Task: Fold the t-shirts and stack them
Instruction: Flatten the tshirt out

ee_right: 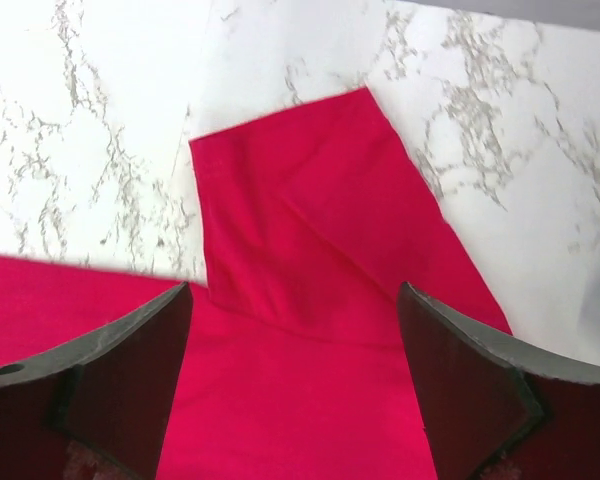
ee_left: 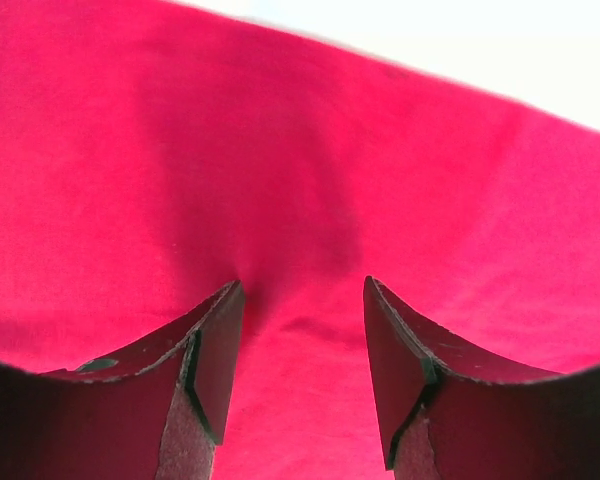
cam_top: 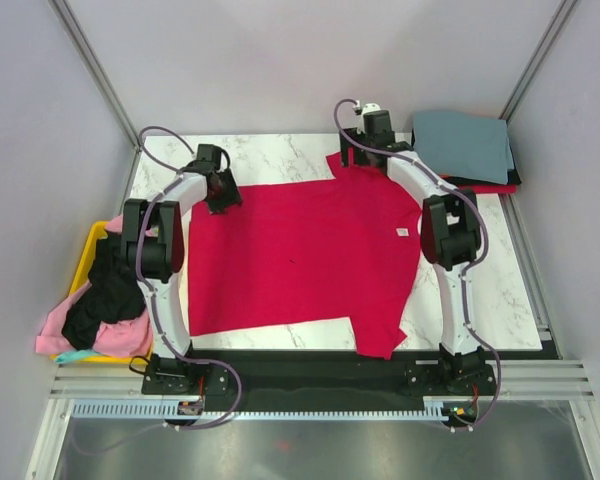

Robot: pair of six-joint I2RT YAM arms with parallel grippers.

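A crimson-red t-shirt lies spread flat on the marble table, its small white tag towards the right. My left gripper is down on the shirt's far left corner. In the left wrist view its jaws stand apart on the red cloth, with a small pucker between the tips. My right gripper is over the far right sleeve. Its jaws are wide open either side of the sleeve and hold nothing.
A folded grey-blue t-shirt tops a stack at the back right, with black and red edges beneath it. A yellow bin at the left edge holds black, pink and teal t-shirts. Grey walls enclose the table.
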